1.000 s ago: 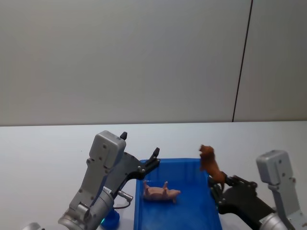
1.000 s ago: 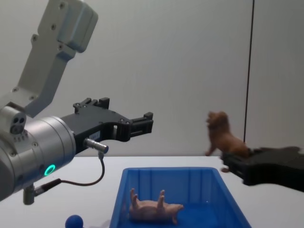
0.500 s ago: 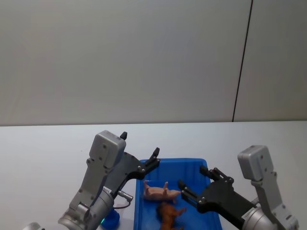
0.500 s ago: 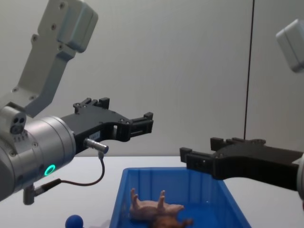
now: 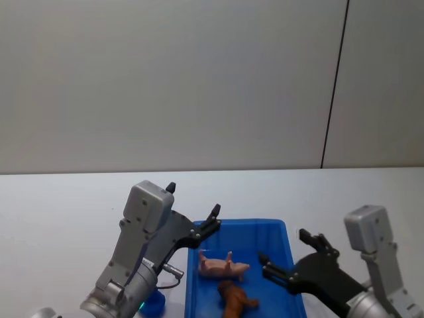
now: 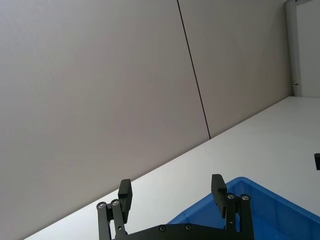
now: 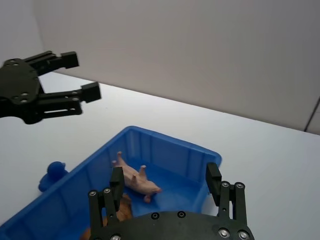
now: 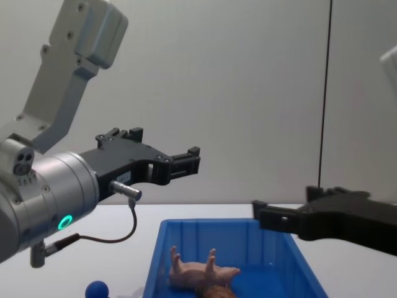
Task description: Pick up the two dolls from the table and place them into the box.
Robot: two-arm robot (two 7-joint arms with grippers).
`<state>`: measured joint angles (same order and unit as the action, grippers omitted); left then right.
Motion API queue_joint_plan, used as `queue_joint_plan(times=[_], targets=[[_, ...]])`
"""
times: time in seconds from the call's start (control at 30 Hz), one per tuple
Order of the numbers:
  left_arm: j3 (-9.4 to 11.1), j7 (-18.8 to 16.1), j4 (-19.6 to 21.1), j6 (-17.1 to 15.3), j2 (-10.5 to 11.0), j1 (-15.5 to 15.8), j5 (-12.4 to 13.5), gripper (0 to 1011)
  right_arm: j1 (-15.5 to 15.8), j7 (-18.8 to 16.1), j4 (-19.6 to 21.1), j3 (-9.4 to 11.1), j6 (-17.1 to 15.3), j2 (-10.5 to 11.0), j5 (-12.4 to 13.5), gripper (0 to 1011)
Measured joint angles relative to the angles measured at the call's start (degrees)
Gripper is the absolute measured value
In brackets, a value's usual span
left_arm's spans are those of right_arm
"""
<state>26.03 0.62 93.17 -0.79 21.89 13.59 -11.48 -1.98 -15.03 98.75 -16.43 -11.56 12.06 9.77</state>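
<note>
While neither arm carries anything, left gripper hangs spread-fingered beside the left rim of the box. Inside, pink doll lies legs-up, brown doll just beside it, so placement appears complete. Right gripper hovers, fingers apart, over the right rim.

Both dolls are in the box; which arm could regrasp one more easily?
Right, probably: the open right gripper hangs low by the box near the brown doll; the left gripper is higher.
</note>
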Motion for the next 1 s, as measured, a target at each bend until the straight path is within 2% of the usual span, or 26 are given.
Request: queue_joint_plan(times=[0.6,0.87,1.0], targets=[[0.0,0.0,0.0,0.0,0.0,0.0,0.0,1001,5.4,12.2,2.9,2.9,1.9,2.9,3.1,1001],[-0.2,-0.2,0.3,-0.8,0.2,-0.2,-0.1,1001,6.9,15.1,3.5,3.8,2.7,3.7,4.0,1001],[-0.5,-1.0,1.0,-2.5,0.7,-0.7,-0.5,1001,7.3,16.0,3.7,4.1,2.9,4.0,4.2,1001]])
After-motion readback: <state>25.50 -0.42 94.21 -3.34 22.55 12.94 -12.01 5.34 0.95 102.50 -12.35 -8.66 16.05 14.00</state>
